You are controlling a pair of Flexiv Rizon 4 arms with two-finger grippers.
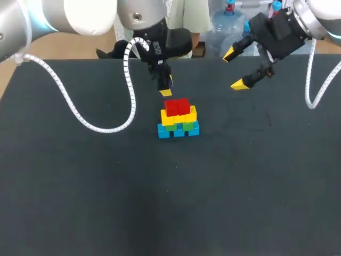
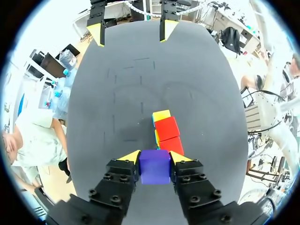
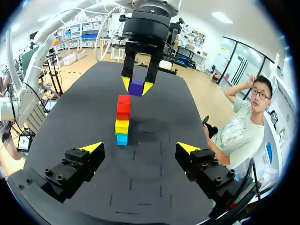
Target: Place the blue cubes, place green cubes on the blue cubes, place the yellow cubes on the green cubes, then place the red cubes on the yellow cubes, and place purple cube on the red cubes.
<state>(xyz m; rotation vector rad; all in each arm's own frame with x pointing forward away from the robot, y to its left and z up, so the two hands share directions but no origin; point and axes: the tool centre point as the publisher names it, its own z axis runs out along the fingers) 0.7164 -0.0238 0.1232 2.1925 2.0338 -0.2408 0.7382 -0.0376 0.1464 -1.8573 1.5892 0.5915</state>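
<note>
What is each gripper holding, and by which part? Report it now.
The left gripper is shut on the purple cube, gripped by two opposite side faces. The right gripper is open and holds nothing.

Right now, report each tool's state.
Left tool: shut on the purple cube.
Right tool: open, holding nothing.

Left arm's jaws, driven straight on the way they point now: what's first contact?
Probably the red cubes topping the stack. The small purple cube clamped in the left jaws hangs just short of them, so it would touch first. Depth is unclear, and it might catch only the nearer red cube's edge.
</note>
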